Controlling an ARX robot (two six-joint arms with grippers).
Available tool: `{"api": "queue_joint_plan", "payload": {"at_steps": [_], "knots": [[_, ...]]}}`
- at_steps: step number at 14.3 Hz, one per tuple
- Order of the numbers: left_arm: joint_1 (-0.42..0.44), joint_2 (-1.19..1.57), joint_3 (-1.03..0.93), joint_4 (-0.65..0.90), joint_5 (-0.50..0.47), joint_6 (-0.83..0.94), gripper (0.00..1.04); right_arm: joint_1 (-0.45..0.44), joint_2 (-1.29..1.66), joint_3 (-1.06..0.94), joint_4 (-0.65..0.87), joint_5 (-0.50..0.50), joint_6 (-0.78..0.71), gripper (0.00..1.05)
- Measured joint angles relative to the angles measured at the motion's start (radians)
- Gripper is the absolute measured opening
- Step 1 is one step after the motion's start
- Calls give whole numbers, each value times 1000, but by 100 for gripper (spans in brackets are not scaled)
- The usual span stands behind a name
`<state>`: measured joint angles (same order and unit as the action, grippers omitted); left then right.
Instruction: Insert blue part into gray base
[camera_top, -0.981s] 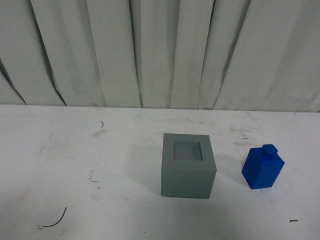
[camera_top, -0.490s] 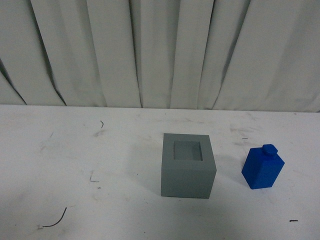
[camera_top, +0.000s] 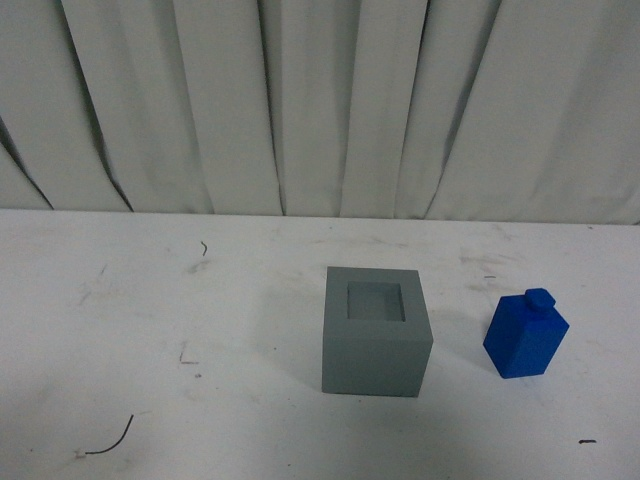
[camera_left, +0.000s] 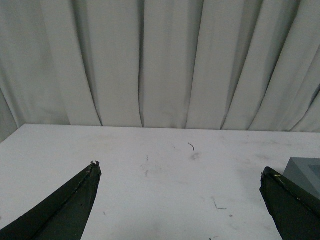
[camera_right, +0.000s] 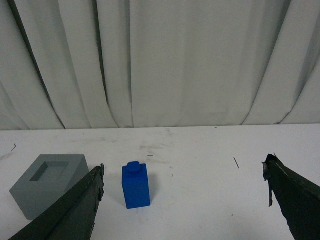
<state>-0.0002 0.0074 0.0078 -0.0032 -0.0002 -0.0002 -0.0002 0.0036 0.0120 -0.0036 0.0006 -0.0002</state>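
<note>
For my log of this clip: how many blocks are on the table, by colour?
Blue: 1, the blue part
Gray: 1, the gray base
Total: 2

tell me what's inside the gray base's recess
Nothing: the recess of the gray base shows only its bare gray floor. The blue part stands apart. The near inner wall is hidden by the rim.
</note>
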Motion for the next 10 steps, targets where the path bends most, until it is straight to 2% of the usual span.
{"api": "queue_joint_plan", "payload": {"at_steps": [3,4,6,8,9,10], "knots": [[0,0,0,0,0,0,98,0,0,0,1,0,0,98],[0,0,0,0,0,0,98,-37,64,3,108,-44,1,98],[0,0,0,0,0,0,98,-206,429,72,453,-163,29,98],[0,0,0,0,0,0,98,-235,848,242,808,-186,33,98],[0,0,0,0,0,0,98,-229,1040,348,909,-183,29,98],[0,0,0,0,0,0,98,-207,1239,476,937,-176,-1,98]]}}
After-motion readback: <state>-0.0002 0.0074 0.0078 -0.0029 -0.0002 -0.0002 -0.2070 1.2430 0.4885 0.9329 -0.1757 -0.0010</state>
